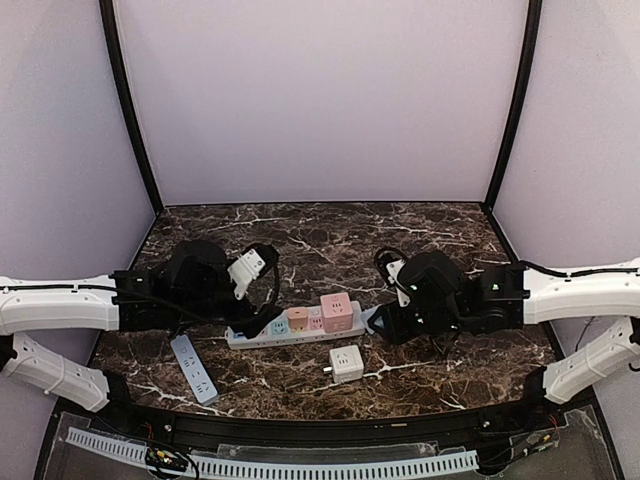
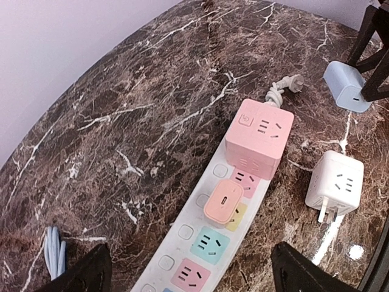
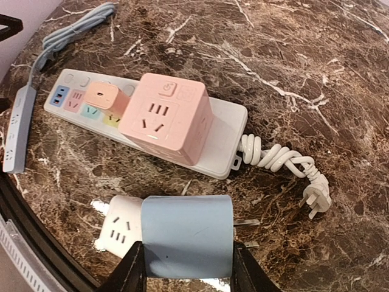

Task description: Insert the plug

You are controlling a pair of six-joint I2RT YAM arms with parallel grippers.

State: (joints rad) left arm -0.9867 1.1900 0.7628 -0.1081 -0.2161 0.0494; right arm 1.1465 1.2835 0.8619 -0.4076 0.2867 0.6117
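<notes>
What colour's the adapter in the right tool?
Pale blue. The adapter sits between the fingers of the right tool; clearest in the right wrist view.

Right gripper (image 3: 187, 267) clamping blue charger (image 3: 185, 234), white cube (image 3: 120, 230) just behind, pink cube (image 3: 164, 125) on power strip (image 3: 222, 152)

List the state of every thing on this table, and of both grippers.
white power strip with coloured sockets: flat on the marble, own cord plug loose.
pink cube adapter: plugged into strip.
small pink charger: plugged into strip.
white cube adapter: unplugged, prongs pointing sideways.
light blue charger block: held, not inserted.
slim grey strip: lying loose.
left gripper: open, empty.
right gripper: closed on the blue block.
</notes>
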